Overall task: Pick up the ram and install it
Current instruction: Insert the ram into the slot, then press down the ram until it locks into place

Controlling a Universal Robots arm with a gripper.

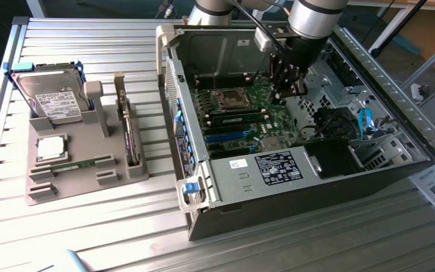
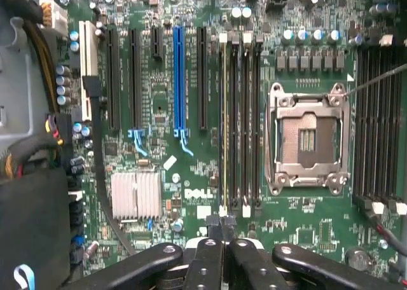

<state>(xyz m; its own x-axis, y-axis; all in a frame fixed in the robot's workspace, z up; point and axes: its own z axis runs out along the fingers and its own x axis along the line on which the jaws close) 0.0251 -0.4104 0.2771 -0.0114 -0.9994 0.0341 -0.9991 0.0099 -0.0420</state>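
— What sits at the centre of the frame?
— A green motherboard [image 2: 210, 169], with a bank of four long dark memory slots [image 2: 241, 118] side by side. A thin yellowish line runs along the one nearest the blue expansion slot [image 2: 179, 80]; whether a stick sits in it, I can't tell.
— And beside that bank?
— On the far side from the blue slot, an open processor socket [image 2: 308, 137] in a metal frame, with more memory slots [image 2: 378, 124] beyond it.
— The gripper?
— The gripper [image 2: 226, 242] enters at the frame's edge, in line with the four slots. A ribbed silver heatsink [image 2: 135, 194] lies near it.
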